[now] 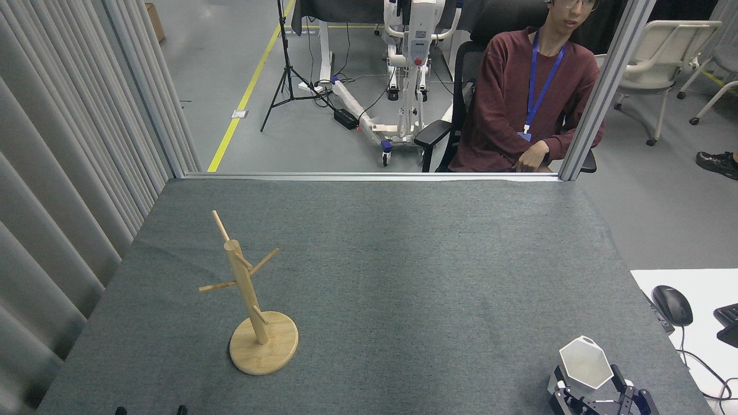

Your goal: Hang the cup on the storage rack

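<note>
The cup (585, 366) is seen upright at the bench's (403, 276) near right corner, set between the spread fingers of the right end effector (597, 397), whose contact cannot be told. The storage rack (253, 305) is placed well apart, to the left.

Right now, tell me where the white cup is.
In the head view the white cup stands at the near right corner of the grey table, between my right hand's fingers, far right of the bamboo mug tree.

Cup (585, 364) lower body hidden by right gripper (595, 385), left gripper (150, 410) fingers cut off at btm edge — state unclear
</note>
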Available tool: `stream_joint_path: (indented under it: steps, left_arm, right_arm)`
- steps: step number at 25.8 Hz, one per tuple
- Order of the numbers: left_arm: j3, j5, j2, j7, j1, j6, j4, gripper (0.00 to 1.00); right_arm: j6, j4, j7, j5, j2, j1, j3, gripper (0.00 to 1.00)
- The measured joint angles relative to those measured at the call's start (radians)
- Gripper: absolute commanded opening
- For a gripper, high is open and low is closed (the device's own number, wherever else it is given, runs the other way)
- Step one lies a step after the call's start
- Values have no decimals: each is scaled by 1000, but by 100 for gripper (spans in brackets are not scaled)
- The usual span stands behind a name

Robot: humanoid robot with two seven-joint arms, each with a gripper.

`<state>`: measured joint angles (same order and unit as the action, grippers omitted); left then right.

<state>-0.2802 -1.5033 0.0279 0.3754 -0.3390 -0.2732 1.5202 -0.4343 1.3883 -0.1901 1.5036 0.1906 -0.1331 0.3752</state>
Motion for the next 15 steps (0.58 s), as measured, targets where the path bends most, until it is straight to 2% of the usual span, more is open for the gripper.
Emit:
stream_joint_path:
  steps: [2, 4, 5, 7, 11, 15]
  left_arm:
    - [0, 0, 0, 2, 0, 0, -1, 100]
    - [0, 0, 0, 3, 0, 0, -1, 100]
    - [0, 0, 0, 3, 0, 0, -1, 100]
    - [0, 0, 0, 3, 0, 0, 0, 100]
    - [3, -2, 0, 6, 0, -2, 17, 100]
    - [60, -11, -1, 18, 8, -48, 74, 100]
  right_arm:
    - [0, -14, 0, 9, 1, 10, -2, 94]
    - [0, -24, -1, 24, 1, 16, -3, 71]
    - [0, -27, -3, 30, 1, 18, -4, 68]
    - [0, -31, -6, 36, 1, 21, -9, 64]
    - [-6, -26, -9, 36, -1, 24, -12, 64]
    - [-17, 34, -10, 17, -1, 26, -9, 64]
